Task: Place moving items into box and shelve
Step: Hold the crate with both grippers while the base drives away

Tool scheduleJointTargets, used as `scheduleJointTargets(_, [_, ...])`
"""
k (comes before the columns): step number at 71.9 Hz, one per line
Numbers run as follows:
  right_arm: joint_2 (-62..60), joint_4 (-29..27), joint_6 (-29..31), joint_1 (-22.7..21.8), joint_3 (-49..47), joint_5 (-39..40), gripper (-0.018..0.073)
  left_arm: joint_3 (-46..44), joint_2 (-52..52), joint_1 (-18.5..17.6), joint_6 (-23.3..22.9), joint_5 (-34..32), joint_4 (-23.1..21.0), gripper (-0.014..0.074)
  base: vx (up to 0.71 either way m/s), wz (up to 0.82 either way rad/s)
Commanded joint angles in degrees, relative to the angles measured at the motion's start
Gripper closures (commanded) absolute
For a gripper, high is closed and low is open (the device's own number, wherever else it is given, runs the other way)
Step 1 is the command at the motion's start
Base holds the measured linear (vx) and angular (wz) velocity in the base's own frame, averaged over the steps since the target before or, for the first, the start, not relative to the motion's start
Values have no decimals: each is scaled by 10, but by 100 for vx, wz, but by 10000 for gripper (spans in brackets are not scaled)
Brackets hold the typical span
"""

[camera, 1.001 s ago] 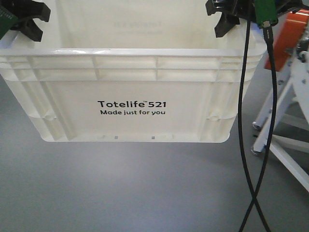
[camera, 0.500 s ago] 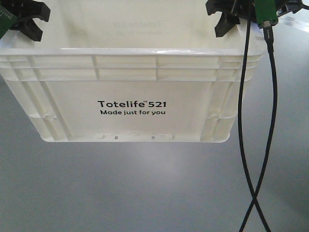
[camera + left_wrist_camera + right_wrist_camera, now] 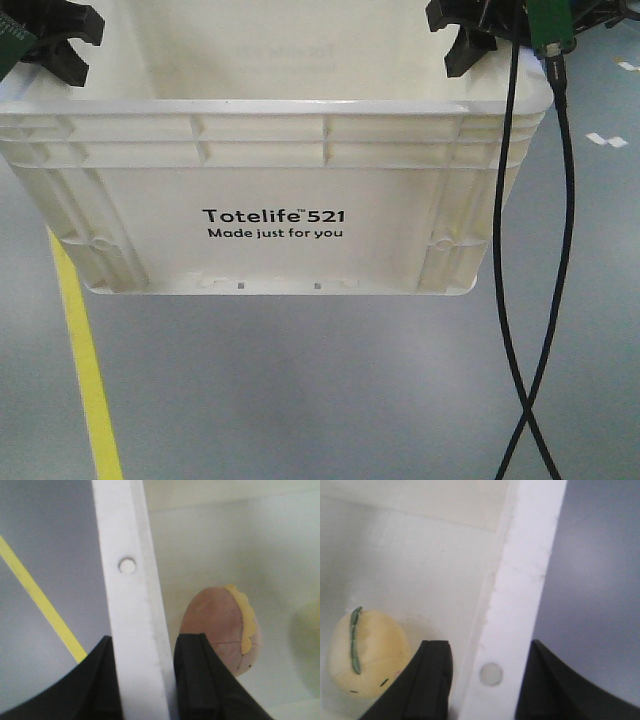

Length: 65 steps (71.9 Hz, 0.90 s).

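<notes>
The white box (image 3: 270,190) with the black "Totelife 521" print hangs above the grey floor, carried by its two side rims. My left gripper (image 3: 78,48) is shut on the left rim (image 3: 125,580), one finger outside and one inside the wall (image 3: 145,645). My right gripper (image 3: 452,40) is shut on the right rim (image 3: 525,580) in the same way (image 3: 490,650). Inside the box lie a brown-pink plush item with a yellow frill (image 3: 215,625) and a pale yellow plush item with a green strip (image 3: 365,655).
A yellow floor line (image 3: 80,350) runs under the box's left side and also shows in the left wrist view (image 3: 40,600). Two black cables (image 3: 520,300) hang and cross at the right. Small white floor marks (image 3: 605,140) lie at the far right.
The floor scene has shifted behind the box: the orange object and white frame at the right have gone, and the yellow line has come in at the left. Both grips are unchanged.
</notes>
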State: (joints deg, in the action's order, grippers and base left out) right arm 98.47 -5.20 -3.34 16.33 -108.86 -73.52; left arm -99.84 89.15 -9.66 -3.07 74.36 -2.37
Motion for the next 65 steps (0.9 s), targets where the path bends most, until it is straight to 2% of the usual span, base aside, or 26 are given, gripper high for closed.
scheduleJointTargets(1, [-38,-10,15,0,-22,27,562,-21,-34,-1,4,-53,-7,597,19,74])
scheduleJointTargets(65, [-38,-9,15,0,-22,19,562,-21,-34,-1,4,-53,-7,597,24,81])
